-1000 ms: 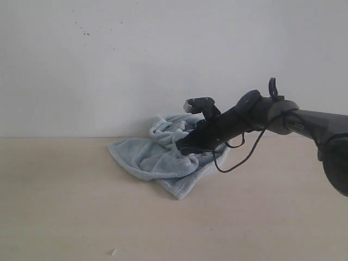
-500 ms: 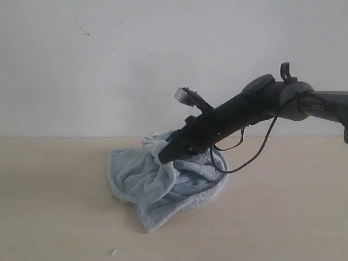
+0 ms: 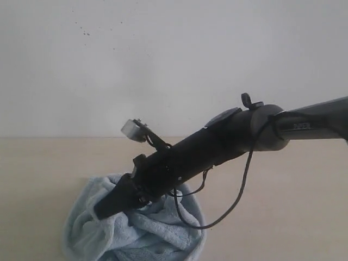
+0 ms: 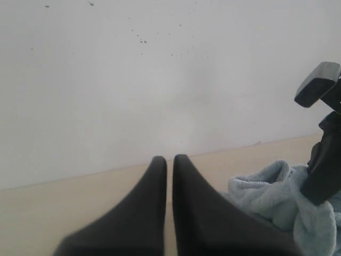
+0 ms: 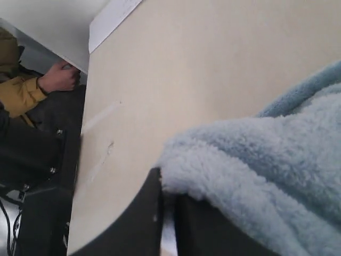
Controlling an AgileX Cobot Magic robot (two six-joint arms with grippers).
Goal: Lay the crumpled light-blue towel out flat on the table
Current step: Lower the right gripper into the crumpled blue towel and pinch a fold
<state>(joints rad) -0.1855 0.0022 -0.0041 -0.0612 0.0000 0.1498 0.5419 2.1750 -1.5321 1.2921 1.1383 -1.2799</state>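
The pale-blue fluffy towel lies bunched in a heap on the beige table, low in the exterior view and cut off by its bottom edge. My right gripper reaches across from the right and is shut on a fold of the towel; in the right wrist view the cloth spills over the closed fingers. My left gripper is shut with nothing in it, hovering over bare table beside the towel. It does not show in the exterior view.
A white wall rises right behind the table. A black cable hangs in a loop under the right arm. In the right wrist view the table's edge shows, with a person in a yellow jacket and dark equipment beyond it.
The right gripper has dragged the towel away from the wall, toward the front and left. The towel stayed on the table and ended up as a heap lower in the view.
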